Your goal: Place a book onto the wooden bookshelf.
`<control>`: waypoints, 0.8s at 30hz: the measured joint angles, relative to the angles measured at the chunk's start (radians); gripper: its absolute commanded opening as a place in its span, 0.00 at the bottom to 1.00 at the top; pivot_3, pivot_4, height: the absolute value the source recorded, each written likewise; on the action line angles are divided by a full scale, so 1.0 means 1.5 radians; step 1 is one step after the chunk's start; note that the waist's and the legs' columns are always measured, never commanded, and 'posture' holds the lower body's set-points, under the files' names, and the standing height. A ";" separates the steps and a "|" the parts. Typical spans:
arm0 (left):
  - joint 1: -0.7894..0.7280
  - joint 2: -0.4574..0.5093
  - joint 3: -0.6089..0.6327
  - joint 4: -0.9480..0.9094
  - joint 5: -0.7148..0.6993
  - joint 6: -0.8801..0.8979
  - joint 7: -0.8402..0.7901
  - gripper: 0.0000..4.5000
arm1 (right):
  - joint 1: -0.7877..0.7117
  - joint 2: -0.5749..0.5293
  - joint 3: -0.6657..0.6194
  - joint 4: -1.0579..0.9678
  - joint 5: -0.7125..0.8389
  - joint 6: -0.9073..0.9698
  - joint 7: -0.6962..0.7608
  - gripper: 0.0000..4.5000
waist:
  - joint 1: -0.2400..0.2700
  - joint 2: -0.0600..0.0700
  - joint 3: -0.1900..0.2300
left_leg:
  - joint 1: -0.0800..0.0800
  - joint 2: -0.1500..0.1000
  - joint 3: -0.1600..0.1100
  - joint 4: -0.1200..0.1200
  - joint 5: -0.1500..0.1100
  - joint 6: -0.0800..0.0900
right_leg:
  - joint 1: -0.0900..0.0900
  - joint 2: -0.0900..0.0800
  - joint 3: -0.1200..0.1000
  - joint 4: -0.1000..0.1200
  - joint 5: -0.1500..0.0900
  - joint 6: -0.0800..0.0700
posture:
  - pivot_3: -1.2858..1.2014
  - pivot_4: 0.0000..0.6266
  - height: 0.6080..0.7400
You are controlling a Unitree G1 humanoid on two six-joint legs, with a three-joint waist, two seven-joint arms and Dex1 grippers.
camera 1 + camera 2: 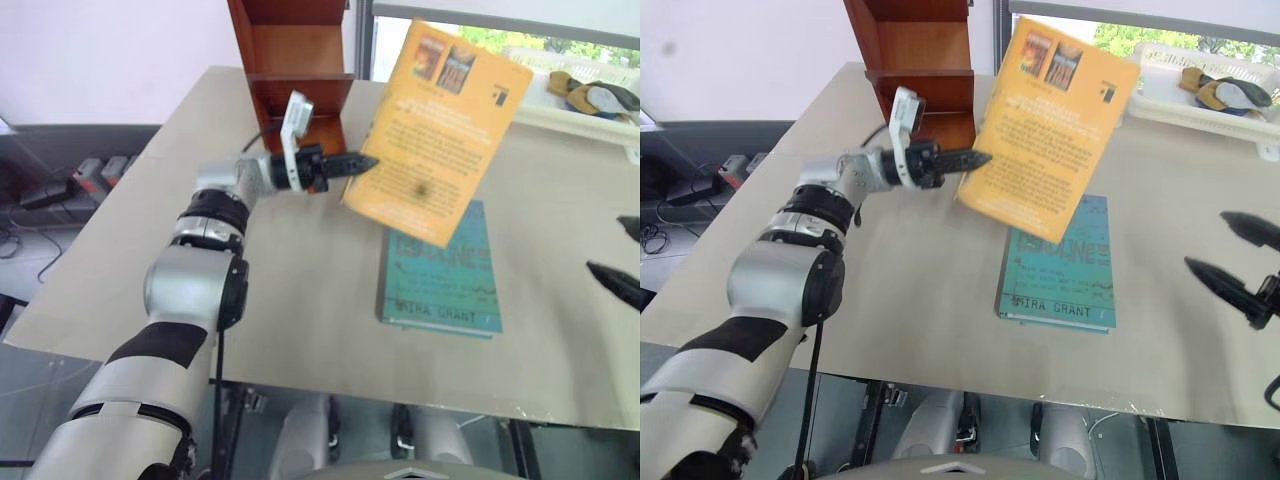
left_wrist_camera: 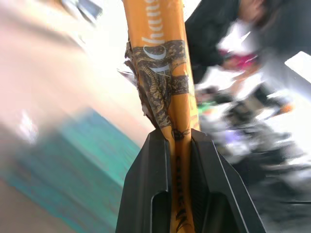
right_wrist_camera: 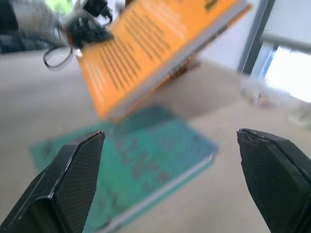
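Left eye view: left end effector (image 1: 362,162) pinching book (image 1: 440,130), right end effector (image 1: 1230,255) spread.

The thick orange-yellow paperback book (image 1: 437,130) hangs in the air above the beige table, clear of its surface and tilted, its back cover facing the camera with two small pictures near its upper edge and blocks of dark text below. Its spine (image 2: 163,73), orange with a dark patterned band and pale lettering, is pinched at the cover's near left edge. The tall reddish-brown wooden bookshelf (image 1: 295,60) stands upright at the table's far edge, just left of the book, its smooth varnished panels forming open stacked compartments.
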 measured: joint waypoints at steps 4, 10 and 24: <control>-0.050 -0.001 0.001 -0.018 0.041 -0.067 0.059 0.02 | -0.074 -0.004 0.002 0.058 0.050 0.032 0.013 1.00 | -0.001 0.000 0.000 | 0.001 0.000 0.001 0.000 0.000 0.000 | 0.000 0.000 0.001 0.001 0.000 0.000 | 0.52 0.24 0.79; -0.101 0.005 -0.012 -0.048 0.134 -0.215 0.138 0.02 | -0.173 -0.027 0.022 0.149 0.081 0.064 0.064 1.00 | -0.001 0.000 0.000 | 0.001 0.000 0.002 0.000 0.000 0.000 | 0.000 0.000 0.001 0.001 0.000 0.000 | 0.52 0.24 0.79; -0.201 0.008 -0.187 -0.040 0.457 -0.536 0.396 0.02 | -0.339 -0.030 0.081 0.323 0.045 0.049 0.136 1.00 | -0.001 0.000 0.000 | 0.001 -0.001 0.004 -0.001 0.000 0.000 | -0.003 0.000 0.003 0.002 0.000 0.000 | 0.52 0.24 0.79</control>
